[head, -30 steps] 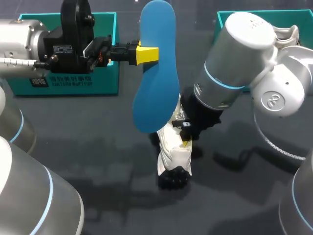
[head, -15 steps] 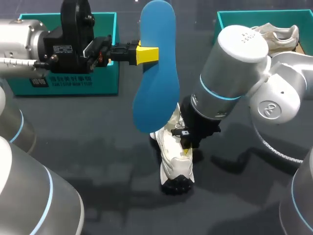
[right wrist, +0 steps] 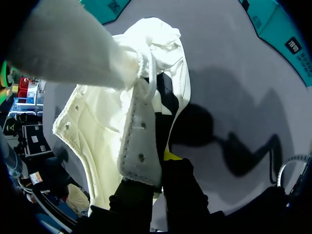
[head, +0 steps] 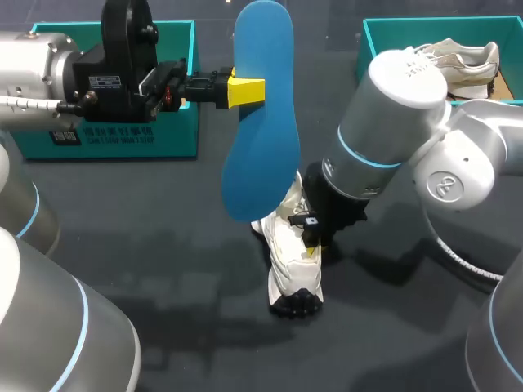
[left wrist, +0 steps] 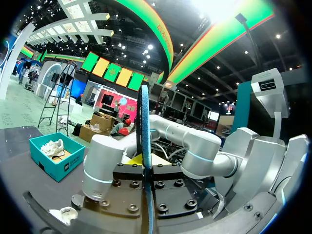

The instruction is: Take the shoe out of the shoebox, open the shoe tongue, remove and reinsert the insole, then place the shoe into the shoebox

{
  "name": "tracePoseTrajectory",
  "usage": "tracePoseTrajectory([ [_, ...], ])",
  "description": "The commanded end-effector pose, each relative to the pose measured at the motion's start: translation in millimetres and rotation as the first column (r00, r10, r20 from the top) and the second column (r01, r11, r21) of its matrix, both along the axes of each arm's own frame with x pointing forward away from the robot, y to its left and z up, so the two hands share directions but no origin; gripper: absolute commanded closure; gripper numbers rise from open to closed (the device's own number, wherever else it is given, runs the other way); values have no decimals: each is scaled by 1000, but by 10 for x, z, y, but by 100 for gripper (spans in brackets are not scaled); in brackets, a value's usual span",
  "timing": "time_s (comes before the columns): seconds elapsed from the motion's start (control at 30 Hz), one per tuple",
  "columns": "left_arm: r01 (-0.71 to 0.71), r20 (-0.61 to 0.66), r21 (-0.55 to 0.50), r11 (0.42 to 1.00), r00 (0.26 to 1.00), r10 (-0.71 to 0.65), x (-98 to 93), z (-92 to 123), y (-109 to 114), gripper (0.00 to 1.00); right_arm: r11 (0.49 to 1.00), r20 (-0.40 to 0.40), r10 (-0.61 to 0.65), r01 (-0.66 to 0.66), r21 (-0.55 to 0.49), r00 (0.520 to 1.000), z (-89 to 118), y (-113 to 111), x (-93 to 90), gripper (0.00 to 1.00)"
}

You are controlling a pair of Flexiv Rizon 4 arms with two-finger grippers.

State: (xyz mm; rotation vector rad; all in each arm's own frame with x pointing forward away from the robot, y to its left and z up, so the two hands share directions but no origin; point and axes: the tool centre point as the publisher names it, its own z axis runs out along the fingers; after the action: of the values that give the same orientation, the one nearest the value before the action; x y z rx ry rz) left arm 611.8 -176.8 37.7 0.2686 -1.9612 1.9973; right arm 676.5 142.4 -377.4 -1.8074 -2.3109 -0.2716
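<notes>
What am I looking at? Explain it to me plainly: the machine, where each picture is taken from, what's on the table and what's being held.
These are two robot arms at a dark table, each ending in a two-fingered tool with yellow tips. The head view looks down from above and behind. Each round picture comes from a camera on one arm's wrist. The left tool is shut on a blue insole, held upright in the air, and its wrist view sees that insole edge-on. The right tool pinches part of the upper of a white shoe, whose dark-soled end appears to rest on the table. Two teal shoeboxes stand at the far side: the left box, and the right box, which holds a second shoe.
</notes>
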Motion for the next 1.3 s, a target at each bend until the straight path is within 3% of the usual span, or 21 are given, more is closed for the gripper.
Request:
tracePoseTrajectory([
  [0.03, -1, 0, 0, 1000, 1000, 1, -5, -9, -8, 100, 1000, -5, -5, 6, 17, 1000, -95, 12, 7, 100],
  [0.57, -1, 0, 0, 1000, 1000, 1, -5, -9, -8, 100, 998, -12, -44, 45, 48, 999, -234, 96, -48, 100],
  [0.6, -1, 0, 0, 1000, 1000, 1, -5, -9, -8, 100, 998, -13, -42, 43, 54, 999, -238, 102, -51, 75],
  [0.63, -1, 0, 0, 1000, 1000, 1, -5, -9, -8, 100, 998, -13, -41, 42, 56, 999, -239, 105, -52, 64],
  [0.67, -1, 0, 0, 1000, 1000, 1, -5, -9, -8, 100, 997, -14, -41, 41, 59, 999, -239, 107, -54, 21],
  [0.7, -1, 0, 0, 1000, 1000, 1, -5, -9, -8, 100, 997, -16, -38, 39, 61, 999, -230, 111, -59, 0],
  [0.87, -1, 0, 0, 1000, 1000, 1, -5, -9, -8, 100, 987, -1, 3, -3, 159, 1000, -47, 51, -114, 0],
  [1.07, -1, 0, 0, 1000, 1000, 1, -5, -9, -8, 100, 955, -35, 46, -34, 294, 998, 312, -159, -168, 0],
  [1.17, -1, 0, 0, 1000, 1000, 1, -5, -9, -8, 100, 935, -8, 108, -99, 339, 994, 537, -260, -175, 0],
  [1.3, -1, 0, 0, 1000, 1000, 1, -5, -9, -8, 100, 935, -8, 108, -99, 339, 994, 537, -260, -175, 0],
])
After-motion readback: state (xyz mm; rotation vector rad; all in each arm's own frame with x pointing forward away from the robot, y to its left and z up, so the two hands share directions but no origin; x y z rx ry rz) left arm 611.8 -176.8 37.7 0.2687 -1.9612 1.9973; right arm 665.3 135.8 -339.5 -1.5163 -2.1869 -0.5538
